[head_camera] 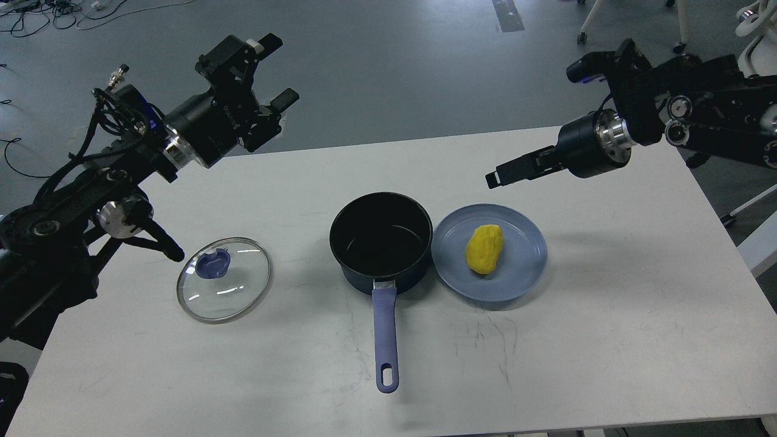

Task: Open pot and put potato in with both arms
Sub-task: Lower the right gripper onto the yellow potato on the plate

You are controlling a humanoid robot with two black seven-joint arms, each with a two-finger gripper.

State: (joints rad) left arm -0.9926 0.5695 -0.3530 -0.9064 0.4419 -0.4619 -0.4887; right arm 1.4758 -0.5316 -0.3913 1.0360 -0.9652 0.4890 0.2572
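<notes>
The dark pot [381, 241] stands open and empty at the table's middle, its blue handle [386, 337] pointing toward me. Its glass lid [234, 294] with a blue knob lies flat on the table to the left. The yellow potato [484, 247] lies on a blue plate [527, 267] touching the pot's right side. My left gripper [276, 71] is open and empty, high above the table's far left edge. My right gripper [495, 177] hangs above and behind the plate, pointing left. It is seen edge-on, so its fingers cannot be told apart.
The white table [607, 340] carries only the lid, pot and plate. Its far edge runs behind both grippers, with grey floor beyond. Chair legs [586, 24] and white equipment stand at the far right.
</notes>
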